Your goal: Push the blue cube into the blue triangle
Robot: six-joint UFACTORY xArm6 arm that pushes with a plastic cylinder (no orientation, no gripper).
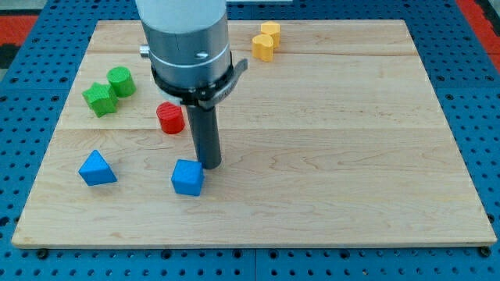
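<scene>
Right now my tip (208,165) is resting on the wooden board (344,156), sitting just beside the blue cube (187,177) at that cube's upper right corner, so close that I cannot tell whether the two are touching. No pincer is showing on this arm, only the straight dark rod hanging from a grey cylinder, so nothing is spreading, pressing or pinching anything. Two blue blocks are lying on the board: the blue cube, sitting near the board's bottom edge a little left of its middle, and the blue triangle (97,168), sitting near the bottom left corner, to the view's left of the cube with a bare strip of wood between them. One red block (170,118), roughly a short cylinder, is standing above the cube, just to the view's left of the rod. Two green blocks are sitting close together near the board's left edge: a green cylinder (120,80) and a green star-like block (100,98) just below and left of it, seemingly touching. Two yellow blocks are huddling against each other near the board's top edge, right of the arm: a yellow block (270,31) on top and a yellow heart-shaped block (263,47) below it. That is making seven blocks altogether.
</scene>
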